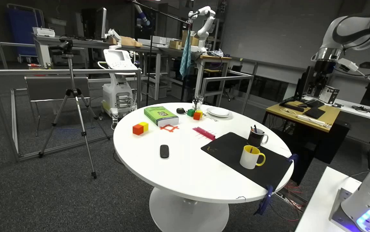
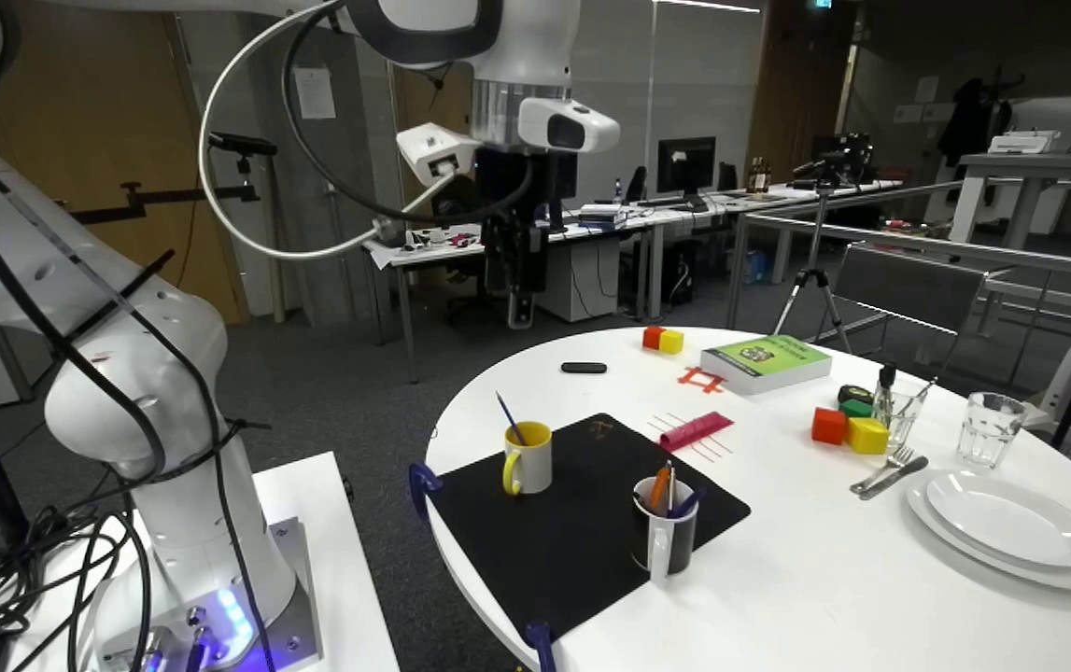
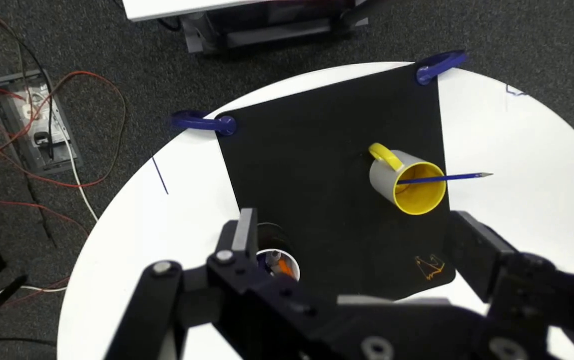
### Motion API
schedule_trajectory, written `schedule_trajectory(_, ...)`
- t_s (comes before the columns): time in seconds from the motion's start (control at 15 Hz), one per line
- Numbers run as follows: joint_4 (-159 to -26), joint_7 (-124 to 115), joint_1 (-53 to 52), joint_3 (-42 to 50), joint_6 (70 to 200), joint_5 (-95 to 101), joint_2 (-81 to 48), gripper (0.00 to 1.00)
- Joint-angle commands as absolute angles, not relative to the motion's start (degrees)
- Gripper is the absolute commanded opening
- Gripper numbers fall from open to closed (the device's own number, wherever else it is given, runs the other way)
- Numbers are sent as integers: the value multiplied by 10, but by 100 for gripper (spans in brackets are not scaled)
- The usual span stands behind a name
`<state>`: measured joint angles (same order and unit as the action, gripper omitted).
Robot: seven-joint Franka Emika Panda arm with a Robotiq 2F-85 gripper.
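My gripper [image 3: 357,235] is open and empty, its fingers spread wide in the wrist view. It hangs high above the table, pointing down, in both exterior views [image 1: 316,90] [image 2: 520,313]. Below it lies a black mat [image 3: 317,175] on the round white table. A white mug with yellow inside and handle [image 3: 385,176] stands upright on the mat, also seen in an exterior view [image 2: 535,467], with a blue pencil [image 3: 459,177] in it. A dark mug [image 2: 680,541] holding pens and something orange stands at the mat's edge; my left-hand finger partly hides it in the wrist view [image 3: 275,239].
Blue clamps [image 3: 439,66] [image 3: 199,121] grip the mat at the table edge. The table [image 1: 185,174] also bears a black remote-like object [image 1: 164,151], green book [image 1: 161,115], colored cubes [image 2: 829,426], a pink strip [image 2: 696,430], plates [image 2: 1011,518], cutlery [image 2: 890,474] and glasses [image 2: 990,429].
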<state>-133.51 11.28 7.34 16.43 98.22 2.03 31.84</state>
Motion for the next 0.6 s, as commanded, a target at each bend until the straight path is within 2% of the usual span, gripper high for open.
schedule_trajectory(0.0,-1354,162,90,177,1036,34,294,100)
schedule_trajectory(0.4,-1418,180,109,182,1221,88,258,100)
schedule_trajectory(0.53,-1407,163,109,175,1196,73,253,100)
